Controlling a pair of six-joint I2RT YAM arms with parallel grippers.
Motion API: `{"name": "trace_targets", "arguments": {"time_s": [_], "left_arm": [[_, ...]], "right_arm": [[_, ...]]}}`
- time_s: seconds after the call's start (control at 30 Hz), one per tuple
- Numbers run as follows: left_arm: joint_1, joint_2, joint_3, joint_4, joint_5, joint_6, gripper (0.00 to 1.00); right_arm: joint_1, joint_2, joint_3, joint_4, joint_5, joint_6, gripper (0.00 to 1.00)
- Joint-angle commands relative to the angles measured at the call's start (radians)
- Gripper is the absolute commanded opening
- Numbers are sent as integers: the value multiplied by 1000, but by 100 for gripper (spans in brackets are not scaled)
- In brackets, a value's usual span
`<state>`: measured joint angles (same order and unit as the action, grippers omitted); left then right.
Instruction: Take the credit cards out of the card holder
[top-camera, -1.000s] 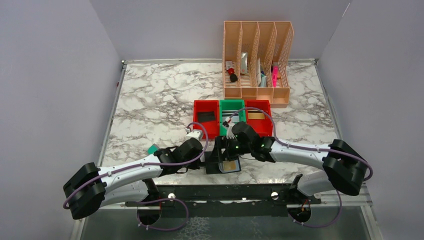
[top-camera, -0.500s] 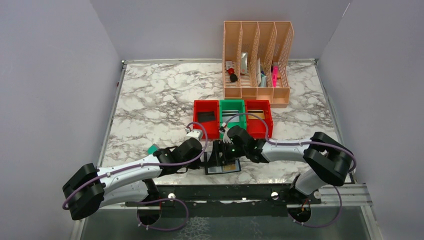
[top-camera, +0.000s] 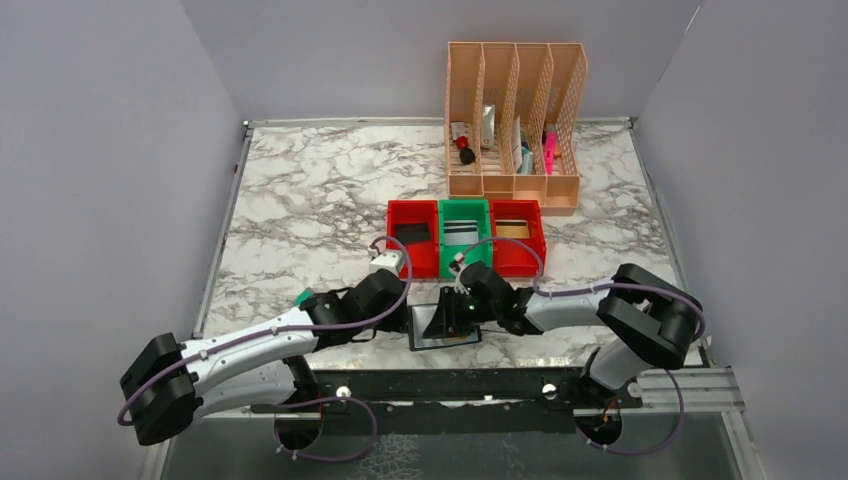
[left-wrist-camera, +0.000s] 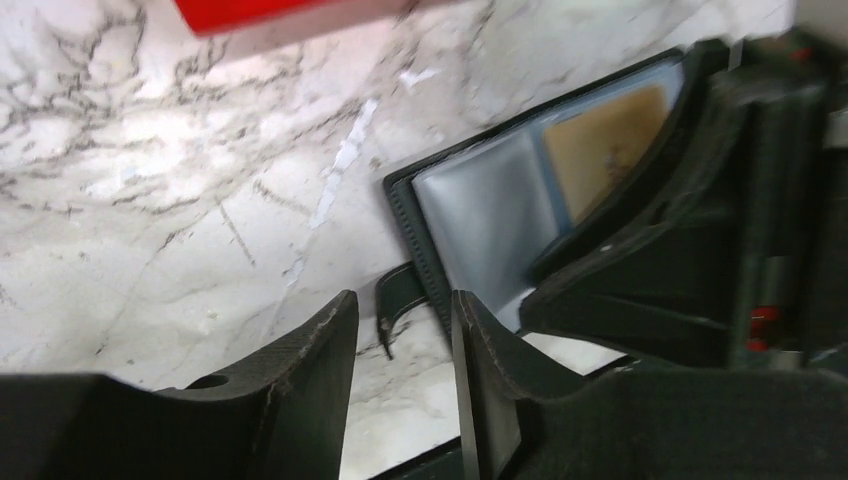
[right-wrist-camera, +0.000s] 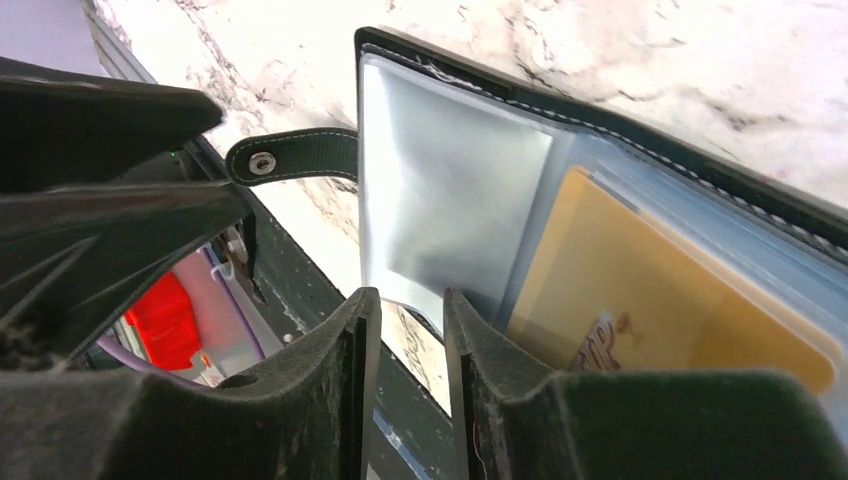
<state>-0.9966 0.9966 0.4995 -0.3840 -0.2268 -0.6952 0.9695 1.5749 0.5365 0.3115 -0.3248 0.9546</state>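
Observation:
The black card holder (top-camera: 446, 328) lies open on the marble near the front edge. Its blue-grey sleeves (right-wrist-camera: 450, 200) show, with a gold card (right-wrist-camera: 650, 290) tucked in one pocket. The strap tab (left-wrist-camera: 398, 300) sticks out on the left. My left gripper (left-wrist-camera: 400, 320) is open beside the holder's left edge; the tab lies just beyond its fingertips and nothing is between them. My right gripper (right-wrist-camera: 412, 310) hovers over the holder with its jaws a narrow gap apart. A sleeve's corner sits just past its tips, ungripped. Seen from above, both grippers (top-camera: 408, 312) (top-camera: 452, 312) meet at the holder.
Two red bins (top-camera: 412, 238) (top-camera: 517, 232) and a green bin (top-camera: 465, 232) with cards in them stand just behind the holder. A peach file organiser (top-camera: 515, 120) is at the back. A teal object (top-camera: 305, 298) lies by the left arm. The black front rail (top-camera: 450, 385) runs close below.
The left gripper has opened beside the holder. The right gripper has narrowed and moved down, low over it.

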Motion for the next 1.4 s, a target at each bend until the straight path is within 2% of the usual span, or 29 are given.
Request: {"name": "trace_targets", "arguments": {"time_s": [0.0, 0.13, 0.23, 0.57, 0.77, 0.87, 0.93, 1.13, 1.23, 1.37], "left_arm": [[3, -43, 77, 50, 7, 14, 44], [2, -25, 79, 209, 123, 48, 46], [2, 23, 65, 286, 140, 22, 45], [2, 158, -8, 350, 71, -129, 23], [3, 178, -93, 441, 123, -146, 19], [3, 228, -76, 436, 183, -87, 18], [3, 260, -59, 421, 207, -58, 17], [2, 273, -47, 396, 200, -35, 15], [3, 260, -47, 404, 207, -32, 15], [3, 250, -49, 448, 256, -32, 17]], "right_arm": [[8, -29, -57, -59, 110, 13, 34], [7, -50, -74, -36, 123, 28, 33], [7, -57, -84, -27, 124, 32, 33], [7, -96, -123, -12, 159, 67, 33], [8, -113, -100, -28, 116, 59, 34], [8, -172, -40, -96, 101, 21, 38], [7, -246, 8, -197, 143, -9, 45], [6, -456, 61, -494, 457, -84, 58], [3, -511, 40, -560, 562, -113, 59], [-7, -514, 25, -541, 508, -159, 55]]}}
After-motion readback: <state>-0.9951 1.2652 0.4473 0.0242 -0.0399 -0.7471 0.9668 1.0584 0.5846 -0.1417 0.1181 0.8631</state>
